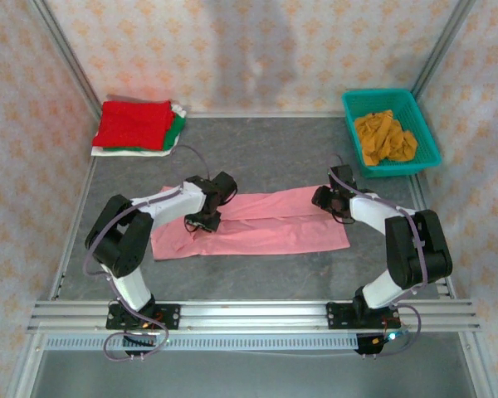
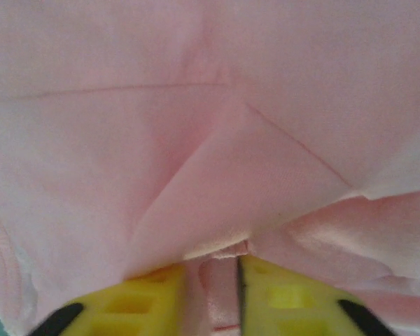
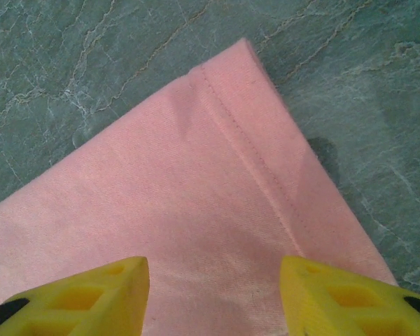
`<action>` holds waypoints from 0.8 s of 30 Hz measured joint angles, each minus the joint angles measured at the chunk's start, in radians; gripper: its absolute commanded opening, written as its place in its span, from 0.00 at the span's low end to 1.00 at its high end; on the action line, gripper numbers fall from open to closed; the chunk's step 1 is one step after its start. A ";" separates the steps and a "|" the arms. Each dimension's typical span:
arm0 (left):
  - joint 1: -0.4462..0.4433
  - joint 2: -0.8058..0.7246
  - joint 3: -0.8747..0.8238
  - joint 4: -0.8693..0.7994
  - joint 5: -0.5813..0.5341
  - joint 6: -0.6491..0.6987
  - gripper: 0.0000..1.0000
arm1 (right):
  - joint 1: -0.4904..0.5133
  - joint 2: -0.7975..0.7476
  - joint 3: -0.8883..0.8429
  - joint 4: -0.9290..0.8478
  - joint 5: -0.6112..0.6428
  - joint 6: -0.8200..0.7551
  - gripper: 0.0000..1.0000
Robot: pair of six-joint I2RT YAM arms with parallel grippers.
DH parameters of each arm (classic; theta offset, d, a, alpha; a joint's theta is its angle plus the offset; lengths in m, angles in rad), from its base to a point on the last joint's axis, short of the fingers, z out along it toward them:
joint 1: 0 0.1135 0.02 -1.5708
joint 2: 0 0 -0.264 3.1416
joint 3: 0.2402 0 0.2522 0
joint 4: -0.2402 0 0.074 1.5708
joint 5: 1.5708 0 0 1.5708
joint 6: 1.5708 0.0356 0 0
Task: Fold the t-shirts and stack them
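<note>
Top external: on your grey table (image 1: 266,157), the pink t-shirt (image 1: 257,224) lies folded at centre, its long axis running 9 to 3 o'clock (slightly tilted), stitched hem end toward 3. At 11 o'clock the red t-shirt (image 1: 133,124) tops others. At 1 o'clock the teal basket (image 1: 423,145) holds the mustard t-shirt (image 1: 384,137). Your right gripper (image 3: 213,301) hovers part open and empty over the hem. Your left gripper (image 2: 213,308) has its jaws narrowly parted around a pink fold; you cannot tell whether they pinch it.

T-shirts: five were counted: pink t-shirt (image 1: 257,225), red t-shirt (image 1: 133,123), green t-shirt (image 1: 178,125), white t-shirt (image 1: 109,152), mustard-orange t-shirt (image 1: 384,138)
Basket (image 1: 353,124): one
Tools: two: left tool (image 1: 203,221), right tool (image 1: 324,198)
</note>
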 measured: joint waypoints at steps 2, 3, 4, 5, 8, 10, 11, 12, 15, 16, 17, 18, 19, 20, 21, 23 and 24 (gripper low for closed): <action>0.000 0.005 0.000 0.000 -0.006 0.002 0.37 | 0.000 0.000 0.001 -0.001 0.000 0.000 0.52; 0.000 0.006 0.000 -0.001 -0.010 0.002 0.38 | 0.000 0.000 0.002 -0.003 0.000 0.000 0.52; 0.000 0.007 0.000 -0.001 -0.016 0.002 0.37 | 0.000 0.000 0.002 -0.003 0.000 0.000 0.52; 0.000 0.007 0.000 -0.002 -0.024 -0.002 0.35 | 0.000 0.000 0.002 -0.004 0.000 0.000 0.52; 0.004 0.007 0.000 -0.005 -0.049 -0.014 0.35 | 0.000 0.000 0.002 -0.006 0.003 0.000 0.52; 0.013 0.006 0.000 -0.005 -0.063 -0.023 0.35 | 0.000 0.000 0.002 -0.007 0.003 0.000 0.52; 0.019 0.006 0.000 -0.005 -0.065 -0.025 0.35 | 0.000 0.000 0.002 -0.007 0.003 0.000 0.52; 0.026 0.005 0.000 -0.005 -0.067 -0.026 0.35 | 0.000 0.000 0.002 -0.007 0.003 0.000 0.52; 0.046 0.005 0.000 -0.006 -0.068 -0.031 0.37 | 0.000 0.000 0.002 -0.007 0.003 0.000 0.52; 0.052 0.005 0.000 -0.006 -0.068 -0.032 0.37 | 0.000 0.000 0.002 -0.007 0.003 0.000 0.52; 0.056 0.005 0.000 -0.006 -0.068 -0.032 0.37 | 0.000 0.000 0.002 -0.007 0.003 0.000 0.52; 0.057 0.005 0.000 -0.006 -0.067 -0.031 0.37 | 0.000 0.000 0.002 -0.007 0.003 0.000 0.52; 0.057 0.005 0.000 -0.006 -0.066 -0.031 0.39 | 0.000 0.000 0.002 -0.007 0.003 0.000 0.52; 0.057 0.005 0.000 -0.006 -0.063 -0.028 0.43 | 0.000 0.000 0.002 -0.008 0.003 0.000 0.52; 0.057 0.006 0.000 -0.006 -0.059 -0.024 0.44 | 0.000 0.000 0.002 -0.008 0.003 0.000 0.52; 0.057 0.010 0.000 -0.005 -0.049 -0.021 0.43 | 0.000 0.000 0.002 -0.007 0.003 0.000 0.52; 0.057 0.012 0.000 -0.005 -0.045 -0.020 0.43 | 0.000 0.000 0.002 -0.008 0.003 0.000 0.52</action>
